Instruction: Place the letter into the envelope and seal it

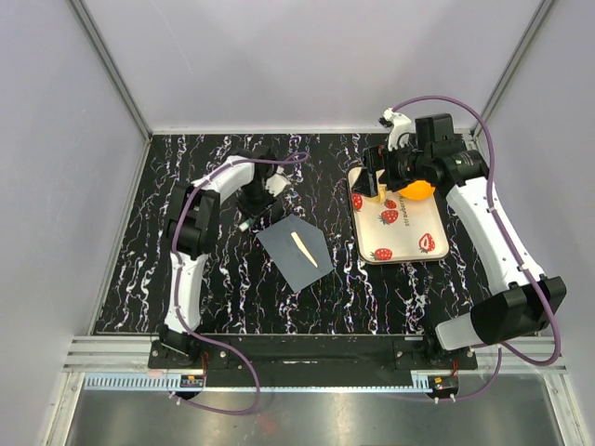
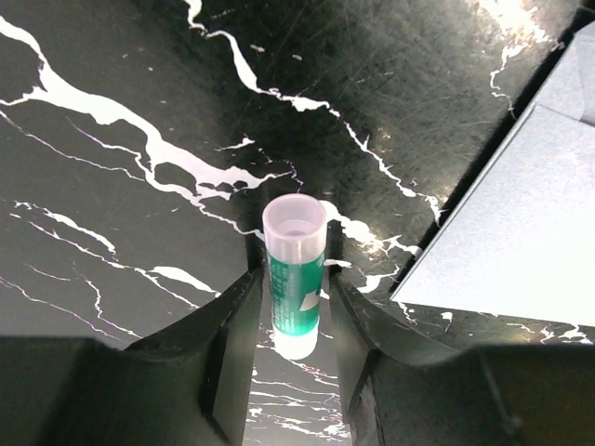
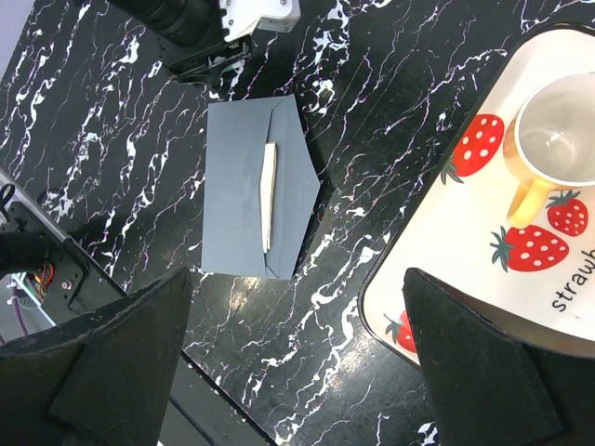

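You're at the sealing step. The letter [image 3: 269, 195] is already tucked in the envelope [image 3: 237, 223], just right of your left gripper [image 2: 294, 307], whose jaws straddle the glue stick [image 2: 295, 232] with slim gaps, unclenched. Next, probably close squarely on it. Your right gripper [image 3: 297, 362] hangs spread wide beside the strawberry tray [image 3: 437, 251].

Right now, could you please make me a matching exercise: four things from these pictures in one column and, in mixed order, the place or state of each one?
Things
1. glue stick
2. letter
3. cup
4. right gripper

Places or states
A. on the strawberry tray
B. open, holding nothing
C. between the fingers of the left gripper
D. a thin strip peeking out of the envelope

Pairs: 1-C; 2-D; 3-A; 4-B
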### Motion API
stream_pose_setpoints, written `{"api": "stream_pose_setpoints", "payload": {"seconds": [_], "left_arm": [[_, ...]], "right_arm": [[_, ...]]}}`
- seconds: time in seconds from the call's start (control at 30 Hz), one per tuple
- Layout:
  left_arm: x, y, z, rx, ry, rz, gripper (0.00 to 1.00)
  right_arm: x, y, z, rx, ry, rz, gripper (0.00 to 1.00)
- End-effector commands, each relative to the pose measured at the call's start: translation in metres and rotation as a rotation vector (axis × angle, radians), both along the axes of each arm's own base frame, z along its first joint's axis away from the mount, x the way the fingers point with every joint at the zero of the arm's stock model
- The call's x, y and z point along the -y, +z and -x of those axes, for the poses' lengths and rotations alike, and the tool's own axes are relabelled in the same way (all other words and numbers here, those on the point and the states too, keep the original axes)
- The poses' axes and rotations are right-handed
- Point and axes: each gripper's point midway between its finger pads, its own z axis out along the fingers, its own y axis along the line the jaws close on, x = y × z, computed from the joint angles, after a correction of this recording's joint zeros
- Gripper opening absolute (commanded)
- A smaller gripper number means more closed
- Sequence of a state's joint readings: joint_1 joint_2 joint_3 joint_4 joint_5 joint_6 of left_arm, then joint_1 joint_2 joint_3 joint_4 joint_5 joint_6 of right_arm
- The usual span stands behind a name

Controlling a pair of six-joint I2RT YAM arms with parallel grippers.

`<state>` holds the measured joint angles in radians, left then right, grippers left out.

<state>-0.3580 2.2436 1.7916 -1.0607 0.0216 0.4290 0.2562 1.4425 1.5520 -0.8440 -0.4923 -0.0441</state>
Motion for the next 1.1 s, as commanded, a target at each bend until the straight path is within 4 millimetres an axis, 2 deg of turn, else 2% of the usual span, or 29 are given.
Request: {"api": "stream_pose_setpoints", "payload": {"seconds": [0.0,0.03,0.07,0.13,0.17,0.23,0.27,0.3,0.33,0.37,0.4,0.43,0.47,0.53,0.57,0.63,0.67,0.7,0.73,0.77,0.8,0.83,0.87,0.9,1.0,1.07], "left_arm": [[-0.001,-0.008,0.001,-0.026,-0.007,-0.031,0.35],[0.0,-0.006,-0.002,-0.018,-0.004,-0.026,0.25],[0.002,-0.003,-0.004,-0.009,-0.001,-0.018,0.2],[0.005,0.014,-0.012,0.022,0.026,0.045,0.12],[0.014,0.024,-0.014,0.032,0.033,0.118,0.08],[0.019,0.06,-0.023,0.097,0.057,0.239,0.06],[0.032,0.078,-0.025,0.119,0.049,0.342,0.03],[0.032,0.108,-0.026,0.173,0.049,0.404,0.02],[0.036,0.124,-0.024,0.192,0.049,0.455,0.01],[0.049,0.143,-0.019,0.195,0.034,0.566,0.01],[0.051,0.174,-0.011,0.238,0.026,0.637,0.0],[0.061,0.185,0.004,0.2,0.042,0.733,0.0],[0.065,0.218,0.01,0.285,0.017,0.801,0.0],[0.075,0.241,0.024,0.31,0.013,0.931,0.0],[0.076,0.274,0.038,0.374,-0.012,0.997,0.0],[0.086,0.299,0.051,0.392,0.009,1.15,0.0],[0.086,0.328,0.068,0.454,-0.012,1.217,0.0],[0.089,0.341,0.078,0.423,0.058,1.292,0.0],[0.091,0.348,0.077,0.498,0.031,1.363,0.0],[0.089,0.371,0.094,0.558,0.016,1.425,0.0],[0.089,0.381,0.103,0.537,0.064,1.493,0.0],[0.088,0.384,0.105,0.603,0.041,1.544,0.0],[0.085,0.396,0.117,0.637,0.029,1.583,0.0],[0.085,0.398,0.122,0.608,0.068,1.623,0.0],[0.085,0.395,0.131,0.57,0.111,1.696,0.0],[0.083,0.4,0.134,0.59,0.119,1.727,0.0]], "right_arm": [[-0.001,0.025,0.006,0.06,0.022,-0.036,1.0],[-0.002,0.027,0.006,0.061,0.02,-0.041,1.0],[-0.002,0.028,0.005,0.061,0.017,-0.044,1.0],[-0.001,0.037,0.002,0.076,0.0,-0.063,1.0],[0.0,0.039,-0.001,0.083,-0.012,-0.064,1.0],[0.005,0.04,-0.011,0.112,-0.037,-0.036,1.0],[0.006,0.039,-0.016,0.117,-0.042,-0.019,1.0],[0.007,0.038,-0.02,0.119,-0.046,-0.007,1.0],[0.006,0.039,-0.024,0.123,-0.028,0.005,1.0],[0.004,0.04,-0.023,0.12,-0.008,0.001,1.0],[-0.008,0.046,-0.015,0.113,0.071,-0.046,1.0],[-0.014,0.05,-0.011,0.113,0.117,-0.074,1.0],[-0.026,0.059,-0.001,0.107,0.187,-0.144,1.0],[-0.037,0.066,0.006,0.093,0.225,-0.226,1.0],[-0.043,0.068,0.009,0.081,0.245,-0.26,1.0],[-0.056,0.073,0.019,0.044,0.293,-0.334,1.0],[-0.066,0.074,0.026,0.036,0.329,-0.349,1.0],[-0.076,0.07,0.033,0.022,0.354,-0.355,0.99],[-0.085,0.076,0.037,0.05,0.374,-0.374,0.98],[-0.094,0.077,0.043,0.061,0.389,-0.379,0.98],[-0.112,0.07,0.059,0.044,0.444,-0.39,0.98],[-0.12,0.077,0.063,0.054,0.465,-0.422,0.98],[-0.126,0.078,0.072,0.027,0.504,-0.45,0.97],[-0.131,0.074,0.075,-0.026,0.509,-0.475,0.95],[-0.143,0.08,0.083,-0.01,0.57,-0.503,0.91],[-0.152,0.082,0.089,0.002,0.606,-0.503,0.9]]}}
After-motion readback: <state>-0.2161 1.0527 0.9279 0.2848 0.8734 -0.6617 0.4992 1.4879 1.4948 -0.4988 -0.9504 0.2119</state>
